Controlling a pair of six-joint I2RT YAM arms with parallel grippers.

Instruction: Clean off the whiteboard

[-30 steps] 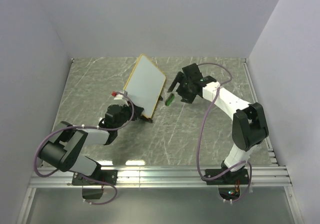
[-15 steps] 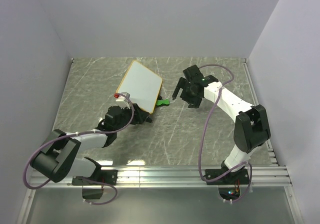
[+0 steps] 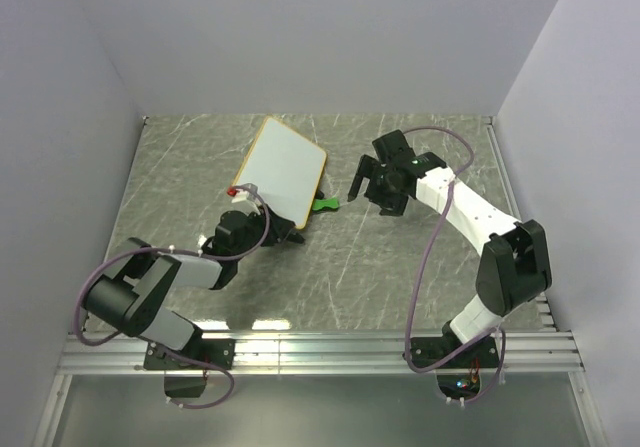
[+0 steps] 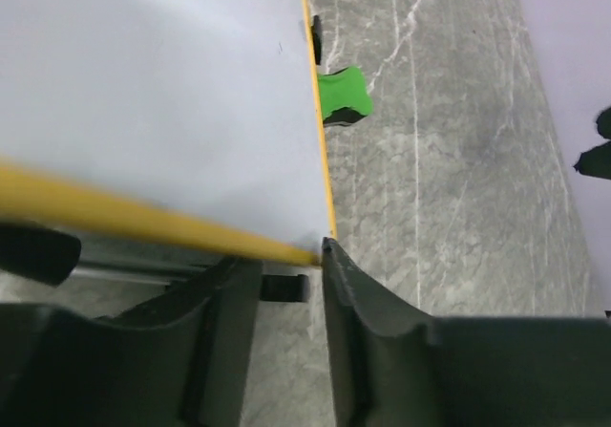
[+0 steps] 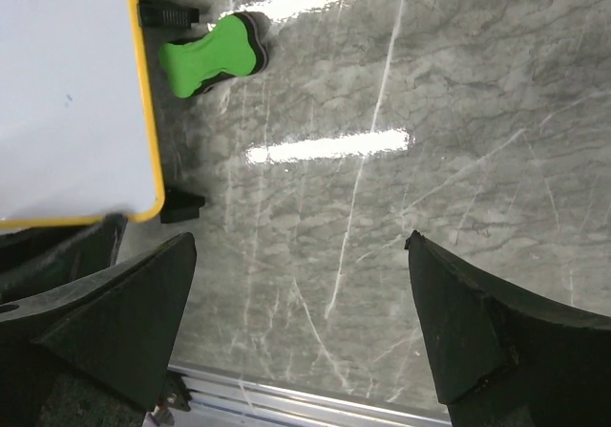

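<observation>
The whiteboard point(image 3: 283, 167) leans at a slant on its black feet on the marbled table; its white face looks blank and has a thin yellow frame. My left gripper point(image 3: 283, 233) is at the board's near corner. In the left wrist view the left gripper point(image 4: 284, 255) has its jaws a little apart, with only a black foot point(image 4: 284, 287) and the table showing in the gap, and the whiteboard point(image 4: 153, 93) just beyond the tips. A green eraser point(image 3: 324, 204) point(image 4: 341, 94) point(image 5: 212, 54) lies loose beside the board's right edge. My right gripper point(image 3: 368, 185) point(image 5: 299, 241) hovers wide open and empty, right of the eraser and the whiteboard point(image 5: 67, 93).
An aluminium rail point(image 3: 320, 352) point(image 5: 286, 403) runs along the table's near edge by the arm bases. Pale walls close in the left, back and right sides. Purple cables loop off both arms.
A second ago the left gripper was at the board, which was tilted up more; it now leans lower and the left jaws are closing. The eraser dropped onto the table. The right gripper drew back slightly.
</observation>
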